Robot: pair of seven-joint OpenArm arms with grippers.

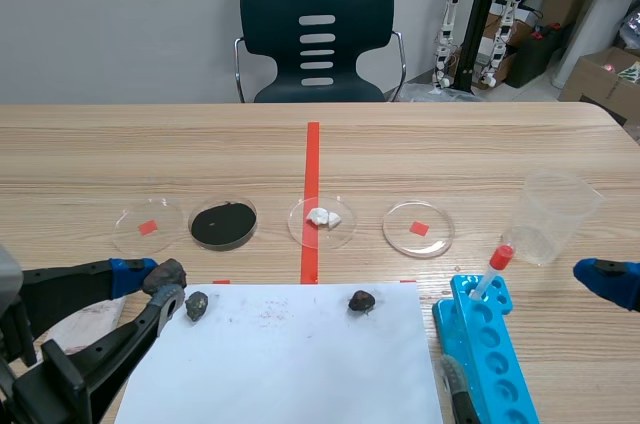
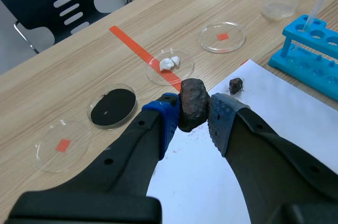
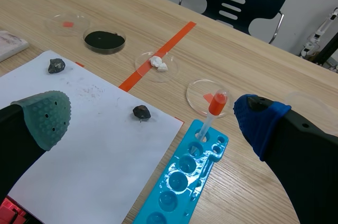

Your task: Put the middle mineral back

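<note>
The left gripper (image 2: 191, 118) is clamped on a rough, dark reddish-brown lump of mineral (image 2: 192, 97) at the left edge of a white sheet of paper (image 1: 300, 364). The right gripper (image 3: 153, 129) is spread wide and holds nothing. This looks like the carrying step. Next, the lump probably needs lowering onto the bare paper between the small dark grey stone (image 1: 196, 305) and the small black stone (image 1: 361, 300), and then releasing.

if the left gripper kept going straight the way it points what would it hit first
Probably the petri dish holding the white pieces, straight ahead of the left gripper and the dark mineral in its fingers. Height is unclear, so it might pass above it.
</note>
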